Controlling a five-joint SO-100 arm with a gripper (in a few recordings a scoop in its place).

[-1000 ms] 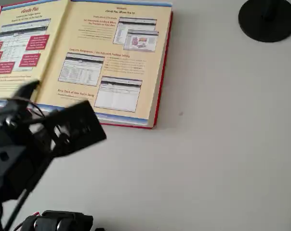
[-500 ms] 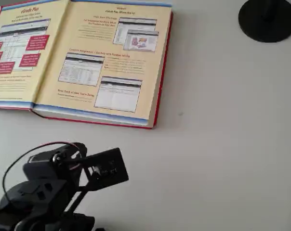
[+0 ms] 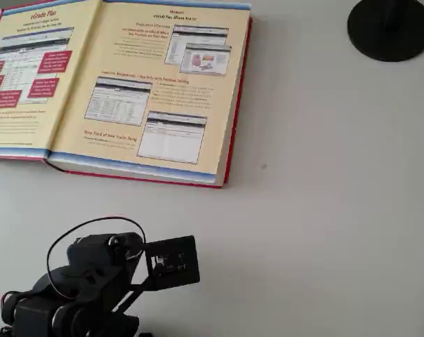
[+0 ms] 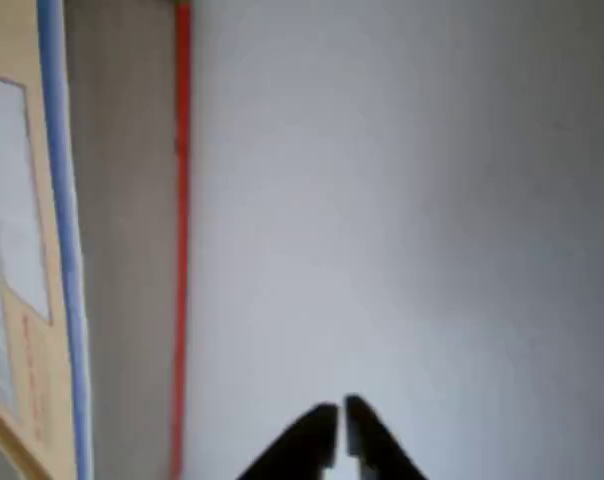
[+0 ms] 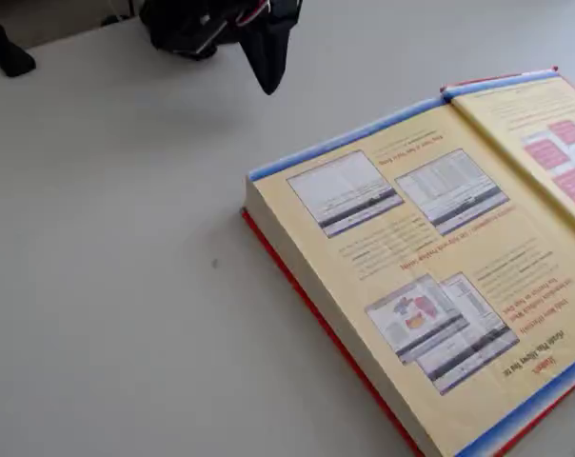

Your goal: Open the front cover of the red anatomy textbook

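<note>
The red anatomy textbook lies open on the table, its yellow-tan endpapers with screenshots facing up. The front cover rests flat at the left in the overhead view, inner side up with red boxes; in the fixed view the front cover is at the right, beside the thick page block. My gripper is shut and empty, hovering over bare table to the right of the book's red edge. In the fixed view the gripper points down, well clear of the book. My arm is folded near the bottom left.
A black round stand base sits at the top right of the overhead view. A dark object lies at the top left of the fixed view. Bare grey table spreads right of and below the book.
My arm has drawn back from the book's lower edge toward the bottom of the overhead view. The book stays open and has not moved.
</note>
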